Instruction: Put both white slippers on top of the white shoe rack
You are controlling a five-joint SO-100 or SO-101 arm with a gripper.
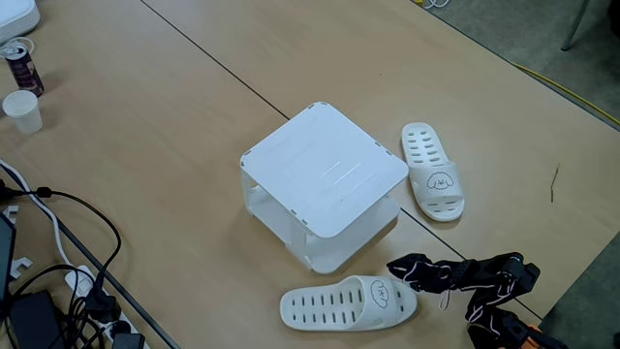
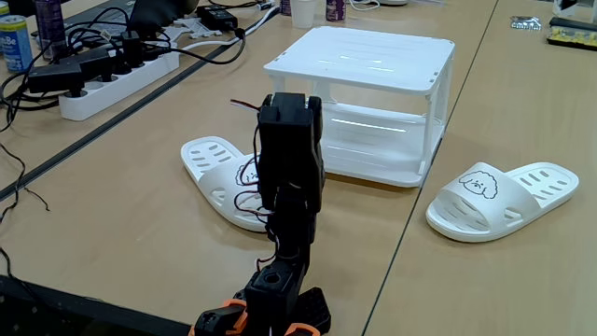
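In a fixed view: white shoe rack (image 1: pixel 325 179) stood mid-table (image 1: pixel 145 136), top bare; one white slipper (image 1: pixel 433 171) just right, other (image 1: pixel 349 302) below, dog-face drawings, no readable writing.

In a fixed view: arm (image 2: pixel 289 177) folded upright before left slipper (image 2: pixel 222 182); right slipper (image 2: pixel 499 198) on open table; jaws' state untellable.

Bright even light, soft shadows, sharp focus throughout.

In a fixed view the rack (image 1: pixel 325 184) stands mid-table, its top bare. One slipper (image 1: pixel 433 172) lies on the table at its 3 o'clock, just beside it. The other slipper (image 1: pixel 349 303) lies at 6 o'clock, near the rack. The black arm (image 1: pixel 465 276) sits at 4 o'clock, its gripper state unclear.
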